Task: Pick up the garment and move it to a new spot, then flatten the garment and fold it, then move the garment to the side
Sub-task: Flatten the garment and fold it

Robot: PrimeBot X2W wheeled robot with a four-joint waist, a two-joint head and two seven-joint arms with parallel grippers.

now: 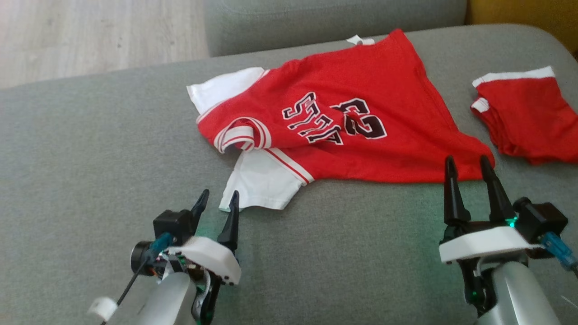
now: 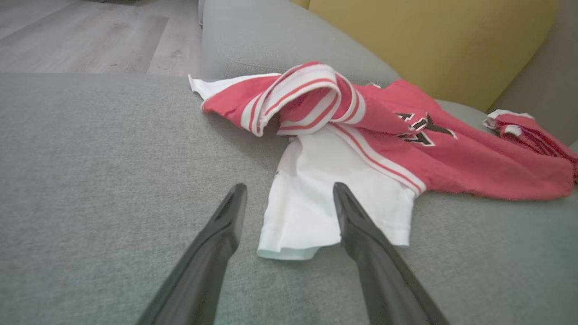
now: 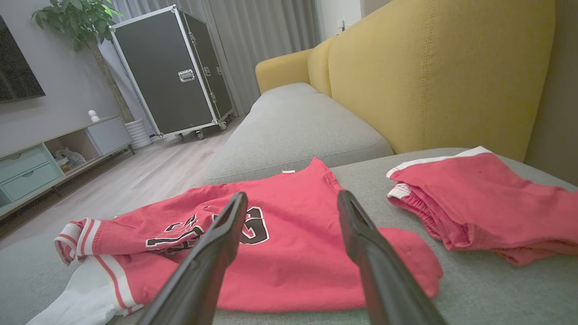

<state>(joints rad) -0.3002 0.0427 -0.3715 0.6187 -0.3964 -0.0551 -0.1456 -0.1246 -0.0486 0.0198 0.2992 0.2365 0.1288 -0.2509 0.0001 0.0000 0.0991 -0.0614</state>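
A red jersey with white sleeves and dark lettering, the garment (image 1: 343, 113), lies rumpled on the grey sofa seat (image 1: 90, 158). Its near white sleeve (image 2: 316, 203) points toward my left gripper (image 1: 219, 201), which stands open just short of the sleeve's hem with nothing between its fingers. My right gripper (image 1: 467, 164) is open too, its tips at the jersey's near red hem corner (image 3: 406, 253). In the right wrist view the jersey (image 3: 280, 253) spreads beyond the fingers. The striped collar (image 2: 302, 97) is bunched up.
A second folded red garment with white trim (image 1: 528, 113) lies at the right of the seat. A yellow sofa back (image 3: 429, 72) rises behind. Wooden floor (image 1: 90, 31) lies beyond the seat's far edge, with a black flight case (image 3: 171, 72) and a low cabinet (image 3: 40, 158) further off.
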